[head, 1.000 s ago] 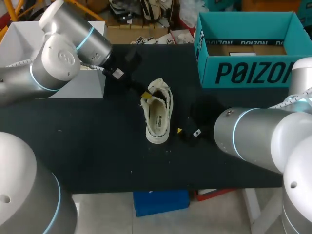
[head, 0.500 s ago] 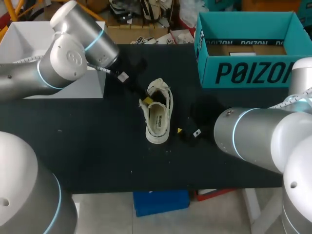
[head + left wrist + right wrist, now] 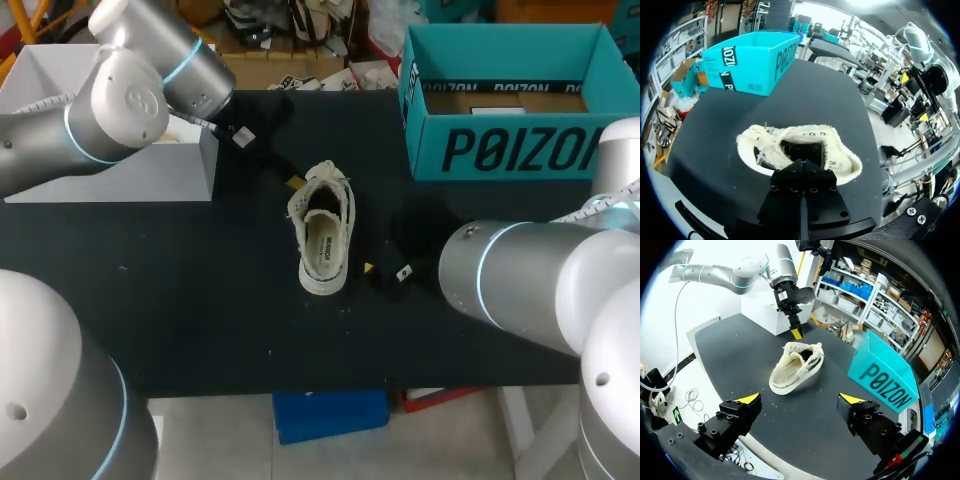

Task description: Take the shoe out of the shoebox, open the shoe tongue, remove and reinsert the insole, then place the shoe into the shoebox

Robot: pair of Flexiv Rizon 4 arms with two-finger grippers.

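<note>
Shoe [image 3: 324, 235]: upright, near-left of shoebox [image 3: 510, 150]
Left end effector [image 3: 293, 183]: pressed together, just beside shoe's far end
Right end effector [image 3: 800, 400]: spread

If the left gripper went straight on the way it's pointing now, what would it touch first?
Most likely the shoe, which lies directly ahead of the left gripper; how far off is unclear.

Place: a robot lab, a test bench by the look of it.
Machines: a grey left arm [image 3: 130, 90] and a grey right arm [image 3: 530, 290] lean in over the bench from either side.
Bench: one black table [image 3: 200, 300] (plain and matte), with a white box [image 3: 120, 170] at its far left corner.
Set out: one cream shoe [image 3: 325, 240] and an open teal shoebox [image 3: 510, 150].
</note>
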